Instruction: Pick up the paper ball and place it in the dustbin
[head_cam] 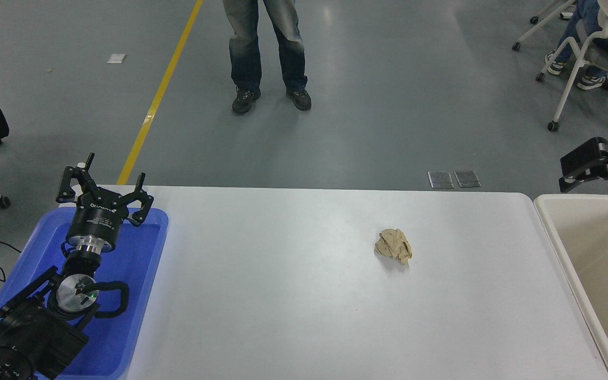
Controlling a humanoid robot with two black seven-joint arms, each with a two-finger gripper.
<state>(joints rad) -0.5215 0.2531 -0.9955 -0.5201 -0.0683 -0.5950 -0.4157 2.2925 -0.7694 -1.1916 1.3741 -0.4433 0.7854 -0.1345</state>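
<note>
Looking down from the head view: one camera, whole scene on show.
Paper ball (394, 245): lying alone on the white counter (283, 295), right of centre, nothing touching it, nearer the dustbin than the blue tray.
Dustbin (549, 232): cream-white, hard against the counter's right end, mouth open; what shows of its inside looks bare.
Right gripper (581, 169): coming in from the right edge, hanging above the dustbin's far corner, well apart from the ball; its fingers cannot be made out at this angle, so released or clenched I cannot tell.
Left gripper (104, 196): parked at lower left over the blue tray (140, 295), fingers splayed wide and released, holding nothing.
Handling, my call: the wad looks featherlight, soft and crushable, with a matte, creased surface that should give friction and little slip; no real fragility.
Where to grip: across the lumpy middle, from above, fingers straddling the widest folds and closing down close to the counter.
Risk: so light a thing may skid away if one finger arrives first, or a loose flap alone gets pinched.
Bystanders: a person's legs stand beyond the far edge, another sits at upper right.
</note>
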